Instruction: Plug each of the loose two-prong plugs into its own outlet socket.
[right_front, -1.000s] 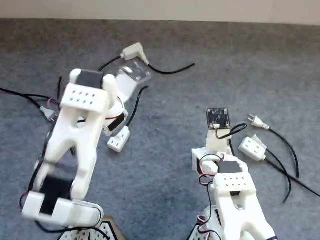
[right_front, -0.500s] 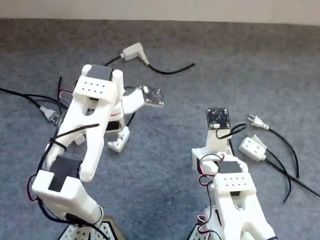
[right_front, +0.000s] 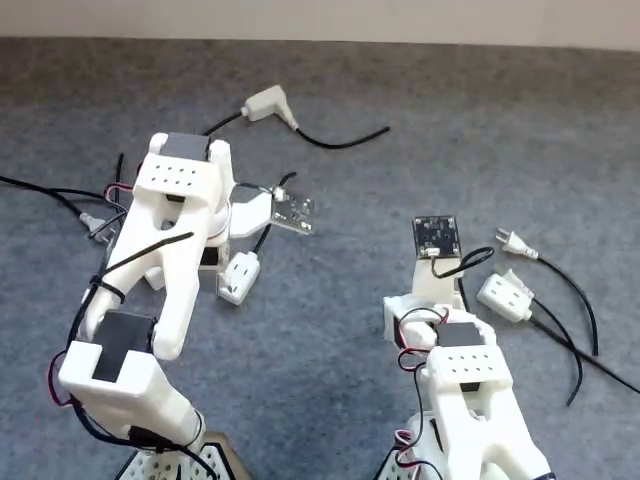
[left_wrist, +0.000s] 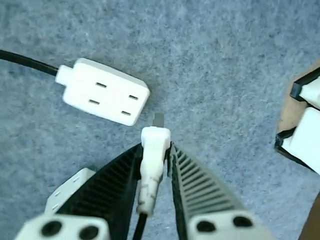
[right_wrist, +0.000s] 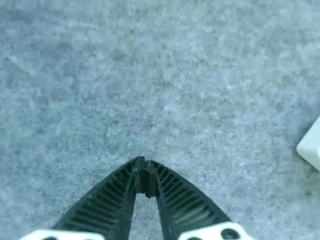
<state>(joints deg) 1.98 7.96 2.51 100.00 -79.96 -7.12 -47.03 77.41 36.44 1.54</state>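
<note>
My left gripper (left_wrist: 155, 148) is shut on a white two-prong plug (left_wrist: 151, 165) with a black cord. Its prongs (left_wrist: 158, 119) point at the carpet just beside a white outlet socket (left_wrist: 106, 93), a small gap apart from it. From above, that socket (right_front: 238, 277) lies by the left arm (right_front: 170, 240). My right gripper (right_wrist: 145, 165) is shut on nothing above bare grey carpet. A second white outlet socket (right_front: 503, 295) and a loose two-prong plug (right_front: 510, 240) lie to the right of the right arm (right_front: 455, 370).
Another white angled plug (right_front: 268, 103) with a black cord lies at the back. A small plug (right_front: 95, 223) and tangled cords sit at far left. Black cords (right_front: 570, 340) trail at the right. A brown base with white parts (left_wrist: 302, 120) is close to the left gripper.
The left arm has folded in and swung its wrist down and to the right, toward the near socket. The right arm has kept still.
</note>
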